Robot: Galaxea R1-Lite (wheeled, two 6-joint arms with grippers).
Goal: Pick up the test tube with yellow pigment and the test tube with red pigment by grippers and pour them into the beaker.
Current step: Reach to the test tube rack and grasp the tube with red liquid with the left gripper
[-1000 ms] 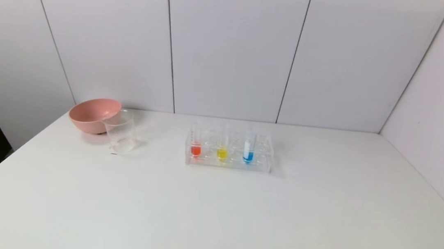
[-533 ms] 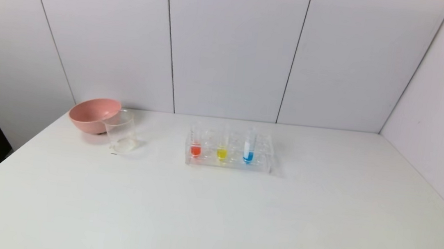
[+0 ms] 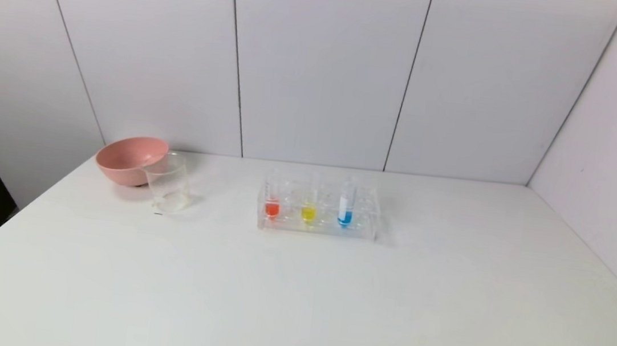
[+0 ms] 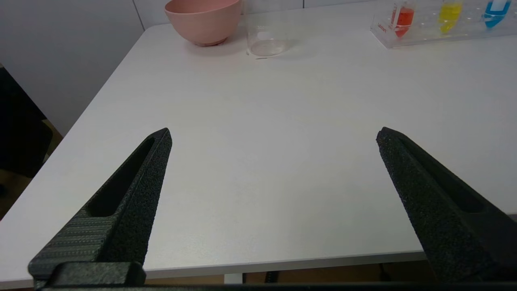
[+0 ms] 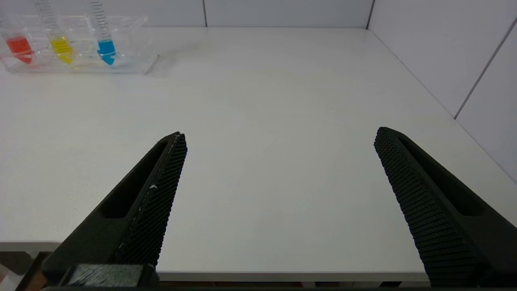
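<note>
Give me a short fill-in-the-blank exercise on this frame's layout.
1. In the clear plastic tube rack, the tube between the red-pigment test tube and the blue-pigment test tube holds ____ pigment.
2. The clear glass beaker stands just in front of the ____ bowl.
3. The left gripper and right gripper both have jaws ____.

Missing: yellow; pink; open

Only the fingers of each gripper show. The left gripper (image 4: 272, 135) has two long black fingers (image 4: 133, 194) that taper to blunt tips, with a rough, grainy inner face, a hollow slot along the outer side and fine ribbing near the base. The right gripper (image 5: 278, 135) has the same black tapered fingers (image 5: 149, 202), each with a slot, but their inner faces carry a fine grid of small dots, with a few pale specks on one
</note>
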